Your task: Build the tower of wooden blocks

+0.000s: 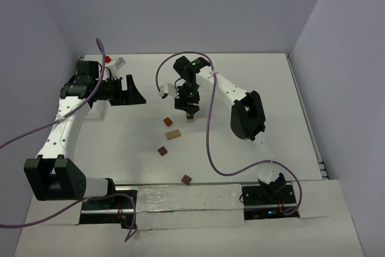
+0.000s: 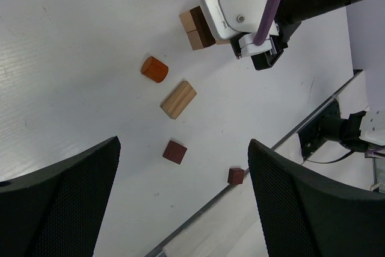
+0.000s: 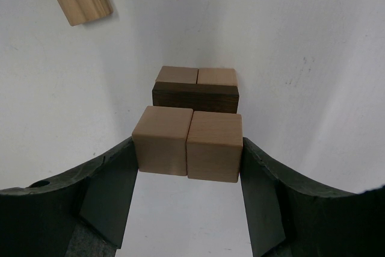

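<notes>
Top external view: my right gripper (image 1: 188,109) hangs straight down over the tower (image 1: 190,117) near the middle of the white table (image 1: 258,82). My left gripper (image 1: 131,90) sits well apart at the left, jaws spread and empty. Four pieces lie loose in front of the tower: a round orange-red piece (image 1: 168,122), a pale bar (image 1: 173,135), a red-brown cube (image 1: 162,150) and a dark cube (image 1: 186,179) nearest my bases. By my reckoning the stack is only started and about half the building is left.

Left wrist view: my two black, mesh-textured fingers (image 2: 60,203) stand wide with nothing between them. Beyond them the orange-red piece proves to be a short, smooth cylinder. The pale bar shows straight grain, and both loose cubes are matte with sharp edges.

Right wrist view: I have a pair of pale cubes (image 3: 161,141) pinched side by side, my jaws partly closed against their outer faces. Under them a dark bar (image 3: 195,97) lies across two base cubes (image 3: 177,74). Whether my pair rests on the bar or hangs just above it I cannot tell. All of it is bare, square-cut, fine-grained wood.
</notes>
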Robot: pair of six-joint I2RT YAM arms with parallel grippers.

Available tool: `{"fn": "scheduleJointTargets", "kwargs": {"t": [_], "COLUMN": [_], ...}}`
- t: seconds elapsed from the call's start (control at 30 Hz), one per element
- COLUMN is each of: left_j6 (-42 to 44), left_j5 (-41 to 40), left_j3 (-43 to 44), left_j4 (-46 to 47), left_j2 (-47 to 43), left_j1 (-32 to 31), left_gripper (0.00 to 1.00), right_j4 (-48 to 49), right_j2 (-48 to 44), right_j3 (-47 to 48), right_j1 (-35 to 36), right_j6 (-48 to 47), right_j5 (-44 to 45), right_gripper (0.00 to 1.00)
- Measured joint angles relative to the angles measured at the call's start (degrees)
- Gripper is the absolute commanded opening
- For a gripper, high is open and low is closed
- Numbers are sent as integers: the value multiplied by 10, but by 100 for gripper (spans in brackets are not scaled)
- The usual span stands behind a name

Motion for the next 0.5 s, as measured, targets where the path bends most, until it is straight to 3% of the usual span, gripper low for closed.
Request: {"fn": "scheduleJointTargets", "kwargs": {"t": [0.5], "left_j6": [0], "left_j5": [0], "left_j3": [-1], "left_j4": [-1], "left_j2": [0], "left_j1": [2], "left_gripper": [93], "right_j4": [1], "right_j2": [2], "right_j3": [2], "right_j1": [0], "right_j6": [5], "right_j5": [0], "right_gripper": [40]}}
